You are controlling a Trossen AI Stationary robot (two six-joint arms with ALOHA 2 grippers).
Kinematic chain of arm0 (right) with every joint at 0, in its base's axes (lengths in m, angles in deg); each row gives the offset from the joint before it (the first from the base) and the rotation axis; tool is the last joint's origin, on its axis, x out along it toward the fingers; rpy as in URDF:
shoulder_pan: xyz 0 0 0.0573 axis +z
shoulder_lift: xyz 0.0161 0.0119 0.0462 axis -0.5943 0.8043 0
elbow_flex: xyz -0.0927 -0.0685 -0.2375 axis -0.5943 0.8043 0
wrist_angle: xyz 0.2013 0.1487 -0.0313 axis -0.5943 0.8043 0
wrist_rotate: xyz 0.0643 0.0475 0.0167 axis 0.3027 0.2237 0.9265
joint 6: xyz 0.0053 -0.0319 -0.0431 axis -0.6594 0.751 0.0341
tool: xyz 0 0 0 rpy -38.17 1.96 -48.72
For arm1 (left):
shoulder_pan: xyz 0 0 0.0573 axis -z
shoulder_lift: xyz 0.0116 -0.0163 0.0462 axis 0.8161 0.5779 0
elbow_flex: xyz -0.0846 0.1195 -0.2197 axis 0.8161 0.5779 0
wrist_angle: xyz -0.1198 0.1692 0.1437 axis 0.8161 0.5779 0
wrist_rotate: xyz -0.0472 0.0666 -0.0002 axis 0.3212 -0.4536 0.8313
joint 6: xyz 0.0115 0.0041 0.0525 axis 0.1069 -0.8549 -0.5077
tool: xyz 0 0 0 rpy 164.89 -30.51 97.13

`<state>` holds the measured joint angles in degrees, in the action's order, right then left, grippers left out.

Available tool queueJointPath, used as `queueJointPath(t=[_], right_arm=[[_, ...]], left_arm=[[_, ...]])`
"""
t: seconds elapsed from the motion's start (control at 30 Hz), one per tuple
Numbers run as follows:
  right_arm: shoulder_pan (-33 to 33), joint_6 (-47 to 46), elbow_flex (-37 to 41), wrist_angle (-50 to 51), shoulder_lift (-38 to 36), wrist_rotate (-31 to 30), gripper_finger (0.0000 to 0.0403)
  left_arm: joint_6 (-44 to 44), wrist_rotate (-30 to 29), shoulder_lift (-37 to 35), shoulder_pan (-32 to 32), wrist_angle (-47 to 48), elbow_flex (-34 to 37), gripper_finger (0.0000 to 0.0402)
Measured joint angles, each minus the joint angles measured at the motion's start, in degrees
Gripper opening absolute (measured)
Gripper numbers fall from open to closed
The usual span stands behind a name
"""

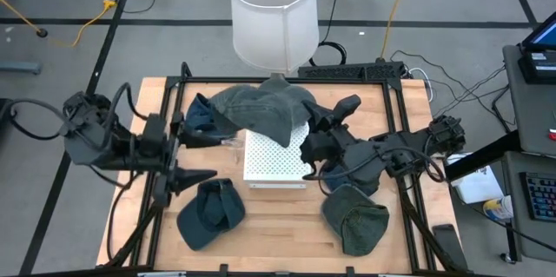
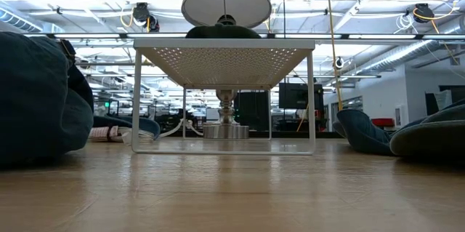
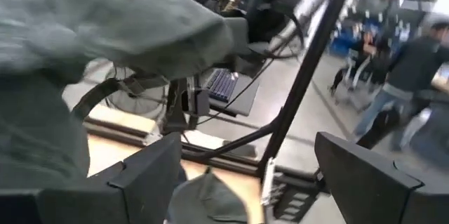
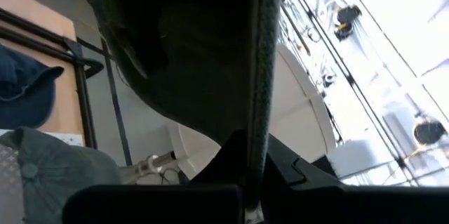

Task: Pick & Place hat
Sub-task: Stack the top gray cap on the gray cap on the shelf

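Observation:
A grey-green hat [image 1: 261,108] is spread over the far part of the white perforated stand [image 1: 274,168], in front of the lamp [image 1: 272,12]. In the low view the hat [image 2: 221,33] shows just above the stand's top [image 2: 224,43]. My right gripper [image 1: 323,119] is shut on a second grey-green hat, in the air above the first. My left gripper [image 1: 204,155] is open at the stand's left, its fingers apart in the left wrist view [image 3: 252,182], with the hat [image 3: 105,34] ahead of it and untouched. My right gripper pinches the second hat's right edge [image 1: 309,114] between its two fingers, coming from the table's right side. In the right wrist view a seamed band of the hat [image 4: 256,112] runs down into the shut fingers and the cloth spreads out beyond them. The hat is held up over the stand.
Several more hats lie on the table: a blue one [image 1: 198,116] left of the stand, a blue one [image 1: 211,212] at the near left, a green one [image 1: 356,218] at the near right, and a dark one [image 1: 328,177] under my right arm. People [image 3: 403,76] stand beyond the table.

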<state>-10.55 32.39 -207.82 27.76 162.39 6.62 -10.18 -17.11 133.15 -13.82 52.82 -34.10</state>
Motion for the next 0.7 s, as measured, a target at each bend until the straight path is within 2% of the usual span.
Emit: queueJointPath(t=[0.2,0.43,0.6,0.7], right_arm=[[0.65,-9.20,0.00,0.47,0.00,0.00,0.0004],[1.55,-19.58,2.29,2.55,-0.02,-0.04,0.0004],[2.56,-21.28,6.88,2.26,0.00,0.13,0.0005],[2.85,-20.60,11.17,-1.34,-0.04,0.21,0.0005]], left_arm=[[-16.32,-1.32,0.01,2.18,-0.11,0.00,0.0333],[-35.70,-11.76,0.02,5.56,-4.05,0.00,0.0333],[-47.50,-20.01,0.14,7.68,-8.50,0.00,0.0333],[-51.56,-21.53,0.47,7.64,-9.98,0.00,0.0333]])
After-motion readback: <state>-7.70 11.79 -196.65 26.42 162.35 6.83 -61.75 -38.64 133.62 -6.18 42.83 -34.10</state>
